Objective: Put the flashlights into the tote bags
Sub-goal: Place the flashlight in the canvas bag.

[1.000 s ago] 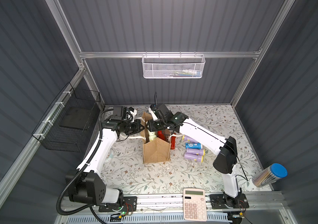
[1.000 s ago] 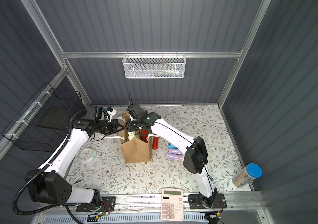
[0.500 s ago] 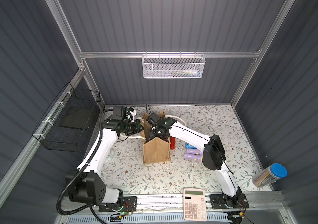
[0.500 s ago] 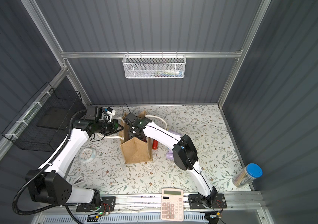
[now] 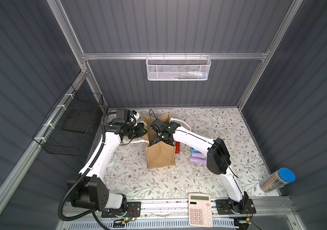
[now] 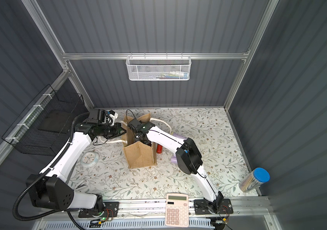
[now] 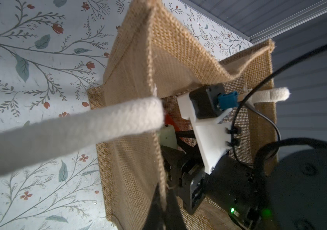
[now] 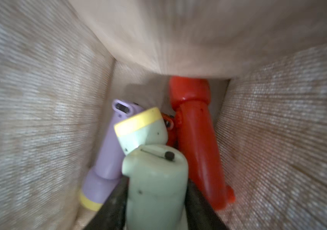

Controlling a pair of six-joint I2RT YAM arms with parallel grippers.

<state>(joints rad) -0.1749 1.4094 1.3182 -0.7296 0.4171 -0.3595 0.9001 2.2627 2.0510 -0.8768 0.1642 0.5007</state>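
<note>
Your right pincer (image 8: 157, 179) is down inside the jute tote bag (image 5: 160, 157). The pale green flashlight (image 8: 155, 191) sits squarely between its two dark fingers (image 8: 115, 205), one close against each side. The wrist view is too blurred to tell you whether they press on it or stand just clear of it.

Below that flashlight, on the bag's bottom, you have more:
- a lilac flashlight (image 8: 109, 155) with a yellow head, lying along one wall
- a red flashlight (image 8: 196, 151) along the opposite wall
- a second pale green one (image 8: 142, 129) with a yellow rim, between the other two

Your left pincer (image 7: 164, 199) is closed tight on the bag's top edge, pinching the jute wall near the white rope handle (image 7: 69, 135).

Out on the desk (image 5: 218, 123), another red flashlight (image 5: 177, 147) lies just beside the bag. A blue flashlight (image 5: 193, 149) and three lilac ones (image 5: 197, 161) are near it, partly under your right arm. The blue one's white label is too small to read — so are the keys of the pink calculator (image 5: 200, 209) at the front rail.
</note>
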